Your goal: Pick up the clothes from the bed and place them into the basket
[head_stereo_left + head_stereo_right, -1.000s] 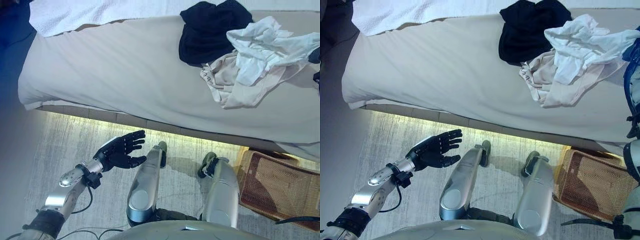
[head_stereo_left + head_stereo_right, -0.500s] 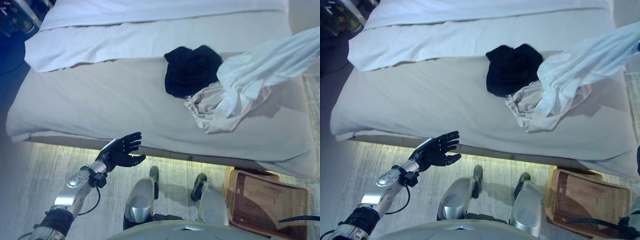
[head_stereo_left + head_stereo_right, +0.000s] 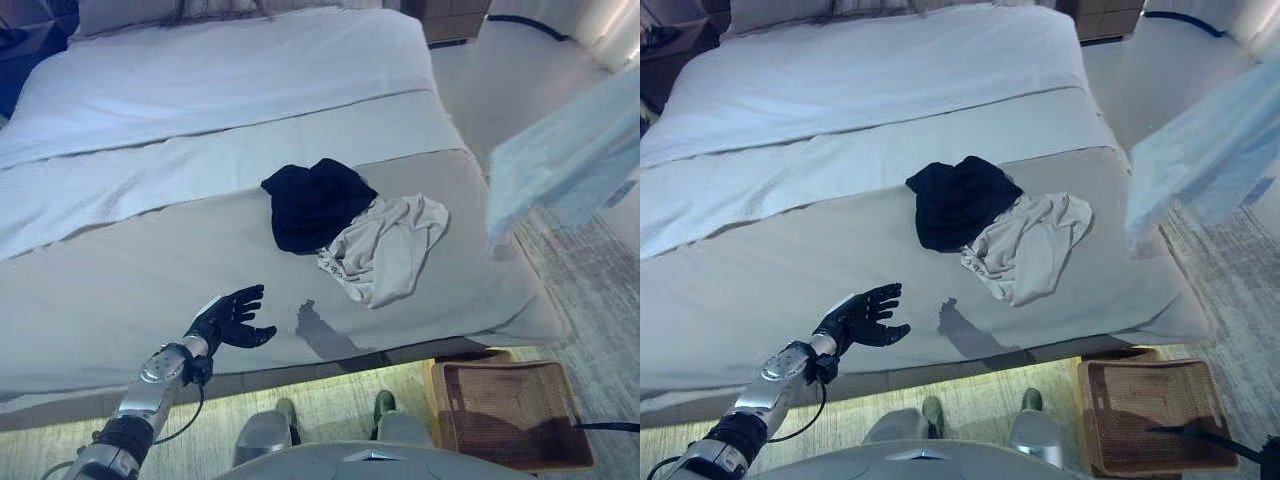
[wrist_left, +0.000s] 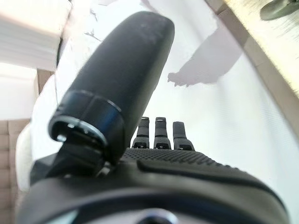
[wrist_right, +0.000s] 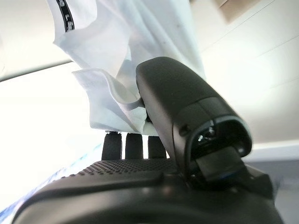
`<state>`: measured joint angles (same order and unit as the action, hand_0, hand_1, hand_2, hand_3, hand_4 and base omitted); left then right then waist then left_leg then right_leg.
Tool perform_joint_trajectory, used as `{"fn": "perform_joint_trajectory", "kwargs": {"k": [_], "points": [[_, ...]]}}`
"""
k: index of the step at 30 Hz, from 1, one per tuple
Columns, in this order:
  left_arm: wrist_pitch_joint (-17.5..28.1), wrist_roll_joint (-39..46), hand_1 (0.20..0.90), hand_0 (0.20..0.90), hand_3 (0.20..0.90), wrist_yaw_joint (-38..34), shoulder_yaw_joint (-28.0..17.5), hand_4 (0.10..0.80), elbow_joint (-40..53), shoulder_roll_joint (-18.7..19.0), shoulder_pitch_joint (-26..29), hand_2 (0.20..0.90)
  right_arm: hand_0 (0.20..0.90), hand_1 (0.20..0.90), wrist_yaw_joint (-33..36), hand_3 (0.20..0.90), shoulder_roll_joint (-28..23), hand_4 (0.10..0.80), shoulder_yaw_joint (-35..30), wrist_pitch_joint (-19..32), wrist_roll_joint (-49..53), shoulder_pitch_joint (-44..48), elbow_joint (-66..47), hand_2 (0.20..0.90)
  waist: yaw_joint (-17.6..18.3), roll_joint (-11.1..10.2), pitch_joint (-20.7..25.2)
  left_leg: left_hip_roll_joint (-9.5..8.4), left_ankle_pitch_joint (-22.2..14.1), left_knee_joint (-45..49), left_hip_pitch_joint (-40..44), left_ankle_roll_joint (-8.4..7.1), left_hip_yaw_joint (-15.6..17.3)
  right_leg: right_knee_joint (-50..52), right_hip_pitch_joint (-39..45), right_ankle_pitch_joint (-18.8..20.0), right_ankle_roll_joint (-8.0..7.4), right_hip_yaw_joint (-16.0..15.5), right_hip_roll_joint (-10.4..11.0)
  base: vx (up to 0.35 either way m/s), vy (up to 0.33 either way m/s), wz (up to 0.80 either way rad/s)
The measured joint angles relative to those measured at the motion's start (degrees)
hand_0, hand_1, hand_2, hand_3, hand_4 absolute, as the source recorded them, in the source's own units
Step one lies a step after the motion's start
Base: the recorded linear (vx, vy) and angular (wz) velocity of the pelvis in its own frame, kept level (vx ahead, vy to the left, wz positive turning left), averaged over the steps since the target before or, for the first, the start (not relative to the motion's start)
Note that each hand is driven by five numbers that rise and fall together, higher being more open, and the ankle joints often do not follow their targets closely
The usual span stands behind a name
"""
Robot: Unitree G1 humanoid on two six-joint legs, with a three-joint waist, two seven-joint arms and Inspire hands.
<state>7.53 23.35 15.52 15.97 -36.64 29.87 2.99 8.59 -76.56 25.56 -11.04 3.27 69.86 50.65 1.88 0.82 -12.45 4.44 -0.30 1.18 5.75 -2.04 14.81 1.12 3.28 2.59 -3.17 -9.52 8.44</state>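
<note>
A black garment (image 3: pixel 312 203) and a beige garment (image 3: pixel 385 248) lie together on the grey bed cover (image 3: pixel 150 270), near the bed's right end. A white garment (image 3: pixel 560 165) hangs in the air past the bed's right edge, off the pile. In the right wrist view my right hand (image 5: pixel 154 186) pinches that white garment (image 5: pixel 117 56) between thumb and fingers. My left hand (image 3: pixel 228 320) is open and empty, held over the bed's front edge, left of the clothes. The brown wicker basket (image 3: pixel 510 415) stands on the floor below the bed's front right corner.
The bed has a white sheet (image 3: pixel 220 80) across its far part. Grey carpet (image 3: pixel 590 270) lies to the right of the bed. A dark cabinet (image 3: pixel 455 15) stands by the bed's far right corner.
The camera has risen and shows more of the bed. The white garment has been lifted off the pile and hangs to the right, clear of the bed. My left hand stays open.
</note>
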Motion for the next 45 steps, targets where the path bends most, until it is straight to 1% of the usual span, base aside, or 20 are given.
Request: {"fn": "perform_joint_trajectory", "kwargs": {"k": [1,3,4,5,7,9,13,15,16,17,18,20,23,25,28,32,36,38,43,45], "points": [[0.0,-0.3,0.900,0.900,0.900,-0.1,0.0,0.800,-0.7,0.1,0.7,0.900,0.300,0.300,-0.1,0.200,-1.3,0.100,0.0,-0.2,0.0,0.0,-1.3,0.300,0.6,-0.3,0.2,-0.57,0.0,-0.9,0.6,0.01,0.7,-0.7,0.0,0.3,-0.46,0.8,0.3,-0.005,-0.006,-0.39],[0.1,-0.4,0.900,0.900,0.900,-0.5,-0.3,0.800,-1.0,0.4,1.2,0.900,0.300,0.300,-0.1,0.200,-3.2,0.100,0.0,-0.3,0.0,0.1,-2.5,0.300,1.9,-1.0,0.8,-1.36,0.1,-1.9,0.9,0.11,1.6,-2.2,0.1,0.5,-0.75,1.4,0.8,-0.017,-0.008,-0.26],[0.1,-0.4,0.900,0.900,0.900,-0.7,-0.5,0.800,-1.5,0.4,1.4,0.900,0.300,0.300,0.0,0.200,-4.0,0.100,0.0,-0.4,0.1,0.1,-2.8,0.300,2.5,-1.4,1.0,-1.53,0.1,-2.3,1.3,0.23,2.4,-3.1,0.2,1.3,-1.88,2.3,0.8,-0.024,-0.011,-0.36],[0.2,-0.4,0.900,0.900,0.900,-0.7,-0.5,0.800,-2.2,0.3,1.6,0.900,0.300,0.300,0.0,0.200,-4.5,0.100,0.0,-0.5,0.1,0.1,-2.9,0.300,3.1,-1.8,1.3,-1.64,0.2,-3.0,1.9,0.32,3.3,-3.7,0.4,1.4,-2.03,2.9,0.8,-0.028,-0.023,-0.38],[0.3,-1.1,0.900,0.900,0.900,-0.9,-0.4,0.800,-2.9,-0.1,1.6,0.900,0.300,0.300,-0.1,0.200,-6.0,0.100,0.0,-0.8,0.3,0.1,-3.4,0.300,5.0,-2.1,1.5,-1.62,0.2,-3.7,2.8,0.33,4.0,-4.6,0.9,1.4,-2.14,4.0,0.4,-0.018,-0.027,-0.24],[0.4,-1.3,0.900,0.900,0.900,-0.9,-0.4,0.800,-3.1,-0.3,1.6,0.900,0.300,0.300,-0.1,0.200,-7.4,0.100,0.0,-0.9,1.4,0.1,-3.8,0.300,5.6,-2.1,1.5,-1.60,0.2,-4.0,3.4,0.33,5.2,-5.2,0.9,1.9,-2.87,5.0,0.0,0.001,-0.012,-0.33],[2.8,-3.2,0.900,0.900,0.900,-1.3,-0.4,0.800,-3.1,-0.4,1.6,0.900,0.300,0.300,-1.7,0.200,-8.8,0.100,-1.8,-0.9,2.5,-0.4,-3.9,0.300,8.4,-2.0,1.5,-1.03,0.2,-4.7,4.7,0.32,7.7,-5.2,0.2,1.9,-2.87,7.8,-1.2,-0.012,-0.019,-0.36],[3.0,-3.3,0.900,0.900,0.900,-1.5,-0.4,0.800,-3.1,-0.4,2.0,0.900,0.300,0.300,-3.8,0.200,-9.1,0.100,-7.7,-0.5,2.4,-6.1,-5.7,0.300,9.8,-2.1,1.5,-0.73,0.2,-4.8,5.1,0.31,9.0,-5.1,-0.2,2.0,-2.81,8.8,-1.6,-0.029,-0.035,-0.34],[3.1,-3.3,0.900,0.900,0.900,-1.6,-0.4,0.800,-3.1,-0.4,2.0,0.900,0.300,0.300,-4.6,0.200,-9.1,0.100,-9.0,-0.2,2.4,-7.9,-6.1,0.300,10.2,-2.1,1.5,-0.63,0.2,-4.8,5.5,0.31,9.3,-5.1,-0.1,2.0,-2.80,9.1,-1.7,-0.036,-0.052,-0.29],[3.2,-3.3,0.900,0.900,0.900,-1.7,-0.5,0.800,-3.1,-0.4,2.1,0.900,0.300,0.300,-5.9,0.200,-9.1,0.100,-12.0,0.4,2.4,-12.2,-7.0,0.300,10.9,-2.0,1.6,-0.42,0.2,-5.0,5.8,0.27,9.6,-5.0,0.0,2.0,-2.80,9.3,-1.9,-0.045,-0.064,-0.23],[3.7,-3.3,0.900,0.900,0.900,-1.8,-0.6,0.800,-3.1,-0.4,2.2,0.900,0.300,0.300,-6.8,0.200,-9.1,0.100,-17.0,1.1,2.3,-19.1,-8.4,0.300,11.4,-2.1,1.8,-0.13,0.1,-5.0,6.0,0.11,10.2,-5.0,-0.3,2.0,-2.80,9.6,-2.3,-0.043,-0.074,-0.22],[4.0,-3.3,0.900,0.900,0.900,-2.5,-1.0,0.800,-3.0,-0.4,2.3,0.900,0.300,0.300,-10.0,0.200,-8.9,0.100,-22.5,2.3,2.3,-28.5,-9.0,0.300,11.7,-2.1,2.1,0.14,0.1,-5.5,6.0,0.10,11.4,-4.8,-1.2,2.0,-2.80,10.6,-2.8,-0.040,-0.068,-0.27],[4.0,-3.3,0.900,0.900,0.900,-2.8,-1.2,0.800,-3.0,-0.4,2.4,0.900,0.300,0.300,-13.9,0.200,-7.2,0.100,-28.2,2.5,2.3,-39.6,-9.3,0.300,12.7,-2.1,2.1,0.56,0.1,-5.5,5.9,0.08,12.0,-4.3,-2.0,2.0,-2.81,10.9,-3.3,-0.037,-0.072,-0.15],[3.9,-3.3,0.900,0.900,0.900,-2.8,-1.2,0.800,-3.0,-0.4,2.4,0.900,0.300,0.300,-15.5,0.200,-4.8,0.100,-32.3,2.5,2.3,-45.1,-9.4,0.300,12.8,-2.1,2.1,0.67,0.1,-5.5,5.9,0.01,12.4,-4.2,-2.3,2.0,-2.82,11.2,-3.4,-0.028,-0.068,-0.12],[3.9,-3.9,0.900,0.900,0.900,-2.8,-1.2,0.800,-3.0,-0.3,2.4,0.900,0.300,0.300,-17.4,0.200,-2.1,0.100,-32.7,2.5,2.3,-48.7,-9.4,0.300,12.9,-1.9,2.2,0.59,0.1,-5.5,5.6,0.00,13.2,-4.1,-3.1,2.0,-2.83,12.0,-3.4,-0.026,-0.064,-0.13],[3.8,-4.3,0.900,0.900,0.900,-2.7,-1.2,0.800,-3.0,-0.1,2.5,0.900,0.300,0.300,-18.1,0.200,3.0,0.100,-34.0,2.5,2.4,-50.6,-9.4,0.300,13.5,-1.8,2.3,0.60,0.1,-5.5,5.5,-0.01,13.2,-4.0,-3.4,2.0,-2.83,12.0,-3.2,-0.027,-0.049,-0.01],[3.7,-4.3,0.900,0.900,0.900,-2.7,-1.2,0.800,-2.9,0.0,2.5,0.900,0.300,0.300,-18.5,0.200,6.5,0.100,-34.1,2.5,2.4,-51.6,-9.4,0.300,13.5,-1.4,2.2,0.60,0.1,-5.5,5.4,-0.01,13.5,-4.0,-3.7,1.9,-2.84,12.1,-3.1,-0.009,-0.027,-0.01],[3.2,-4.3,0.900,0.900,0.900,-2.6,-1.2,0.800,-2.9,0.0,2.6,0.900,0.300,0.300,-18.8,0.200,8.1,0.100,-34.1,2.5,2.4,-51.8,-9.4,0.300,13.6,-0.8,2.3,0.60,0.1,-5.5,5.1,-0.01,13.5,-4.0,-3.9,2.0,-2.82,12.0,-3.1,-0.007,-0.038,-0.01],[1.9,-4.3,0.900,0.900,0.900,-2.3,-1.2,0.800,-2.9,-0.1,2.6,0.900,0.300,0.300,-19.1,0.200,9.4,0.100,-34.1,2.5,2.3,-52.2,-9.4,0.300,13.4,1.3,2.1,0.59,0.1,-5.5,5.0,-0.01,13.2,-4.0,-3.7,2.0,-2.81,11.7,-3.2,-0.003,-0.023,0.02],[1.5,-4.3,0.900,0.900,0.900,-2.3,-1.3,0.800,-2.8,0.0,2.6,0.900,0.300,0.300,-19.0,0.200,11.5,0.100,-34.0,2.5,2.2,-52.3,-9.4,0.300,13.3,1.7,2.0,0.63,0.1,-5.5,5.0,-0.02,13.1,-4.1,-3.6,2.0,-2.82,11.5,-3.2,-0.017,-0.028,0.04]]}}
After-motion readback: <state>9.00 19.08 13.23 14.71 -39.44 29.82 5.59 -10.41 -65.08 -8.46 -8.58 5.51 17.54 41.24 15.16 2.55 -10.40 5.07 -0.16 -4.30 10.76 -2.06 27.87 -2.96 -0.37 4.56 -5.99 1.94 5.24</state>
